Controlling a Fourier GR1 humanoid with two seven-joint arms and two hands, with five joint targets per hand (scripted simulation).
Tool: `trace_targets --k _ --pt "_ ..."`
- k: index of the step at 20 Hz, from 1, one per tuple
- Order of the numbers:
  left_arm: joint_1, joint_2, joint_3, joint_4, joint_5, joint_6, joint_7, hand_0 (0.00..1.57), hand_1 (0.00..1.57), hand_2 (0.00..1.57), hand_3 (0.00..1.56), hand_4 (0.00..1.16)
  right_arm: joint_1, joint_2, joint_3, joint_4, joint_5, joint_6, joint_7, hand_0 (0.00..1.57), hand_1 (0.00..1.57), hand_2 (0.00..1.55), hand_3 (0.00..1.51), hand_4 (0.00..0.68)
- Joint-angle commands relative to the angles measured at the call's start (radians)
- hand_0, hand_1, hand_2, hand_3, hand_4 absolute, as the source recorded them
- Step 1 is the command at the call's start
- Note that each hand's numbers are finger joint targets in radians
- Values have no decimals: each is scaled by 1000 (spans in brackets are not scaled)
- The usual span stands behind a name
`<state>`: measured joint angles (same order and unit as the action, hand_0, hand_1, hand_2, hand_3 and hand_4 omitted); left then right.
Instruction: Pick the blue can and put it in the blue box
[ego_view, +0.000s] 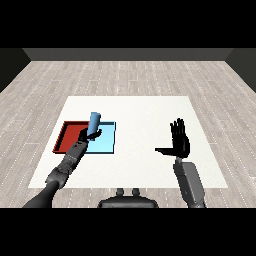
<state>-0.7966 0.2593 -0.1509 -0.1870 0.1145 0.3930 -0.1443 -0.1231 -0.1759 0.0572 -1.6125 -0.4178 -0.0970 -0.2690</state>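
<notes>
My left hand (91, 135) is curled round the lower part of the blue can (94, 121), which stands nearly upright and leans slightly to the right. Hand and can are over the left part of the light blue tray (107, 142), near its border with the red tray (68, 136). Whether the can touches the tray floor I cannot tell. My right hand (179, 142) is raised over the table at the right, fingers straight and pointing away, thumb stuck out to the left, holding nothing.
The two trays lie side by side at the left of the white table (145, 115), the red one on the outside. My left forearm (65, 167) reaches in from the lower left over the table's front edge.
</notes>
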Motion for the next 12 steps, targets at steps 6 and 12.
trace_targets --k 6,12 --pt "-21 -71 -39 170 -71 -15 88 1500 1500 1398 543 854 -4 -18 -65 104 -51 94 -53 0 0 0 0 0" --pt "-4 -90 -45 184 -89 -48 109 861 861 878 478 651 -6 18 -16 82 23 34 -61 0 0 0 0 0"
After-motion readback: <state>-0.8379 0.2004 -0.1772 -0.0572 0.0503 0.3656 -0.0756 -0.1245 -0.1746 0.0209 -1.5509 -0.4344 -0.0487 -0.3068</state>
